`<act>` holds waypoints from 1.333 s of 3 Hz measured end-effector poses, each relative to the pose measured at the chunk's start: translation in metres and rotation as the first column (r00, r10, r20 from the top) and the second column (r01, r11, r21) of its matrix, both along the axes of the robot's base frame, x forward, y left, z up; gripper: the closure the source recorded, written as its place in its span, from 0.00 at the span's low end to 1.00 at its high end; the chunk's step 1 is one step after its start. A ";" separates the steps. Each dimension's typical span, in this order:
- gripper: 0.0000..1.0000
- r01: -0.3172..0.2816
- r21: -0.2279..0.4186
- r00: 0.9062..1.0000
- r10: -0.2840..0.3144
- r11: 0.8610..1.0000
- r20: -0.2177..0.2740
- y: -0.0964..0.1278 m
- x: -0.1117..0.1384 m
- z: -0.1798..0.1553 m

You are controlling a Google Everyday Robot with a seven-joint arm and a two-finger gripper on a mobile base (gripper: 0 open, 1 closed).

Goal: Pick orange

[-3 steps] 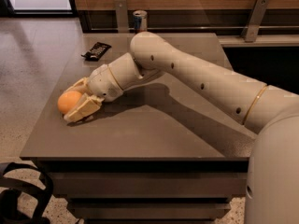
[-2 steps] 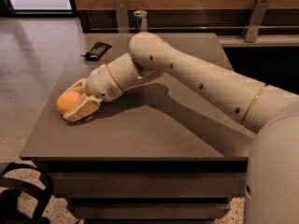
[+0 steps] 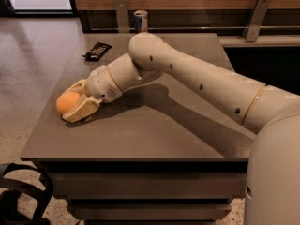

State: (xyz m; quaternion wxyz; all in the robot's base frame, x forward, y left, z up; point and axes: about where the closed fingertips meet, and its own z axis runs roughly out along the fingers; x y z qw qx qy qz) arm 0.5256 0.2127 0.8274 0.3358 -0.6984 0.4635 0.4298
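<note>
- Dark straps (image 3: 21,193) are seen on the floor, well below and left of the hand, cut off by the frame edge. What they belong to cannot be made out.
- The orange (image 3: 65,101) is found between the hand's two fingers, low on the counter (image 3: 164,135) near its left edge. Only its left and upper side is exposed. Whether it rests on the counter cannot be told, as its underside is hidden.
- The hand (image 3: 69,104) is laid low over the counter, pointing left. Its fingers (image 3: 82,109) are drawn in narrowly, one behind the orange and one in front, and both are seen pressed against the fruit. The orange is judged to be gripped.
- A black packet (image 3: 96,50) is noted lying flat beyond the hand, well apart from it.
- A can (image 3: 140,20) is seen standing upright farther beyond and to the right of the hand, at the counter's far edge. Its label is not legible.
- The arm (image 3: 197,83) is stretched rightward from the hand across the counter. The robot's body is cut off at the right edge.
</note>
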 end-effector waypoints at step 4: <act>1.00 -0.037 0.003 0.970 0.036 0.999 0.240 -0.019 -0.005 0.104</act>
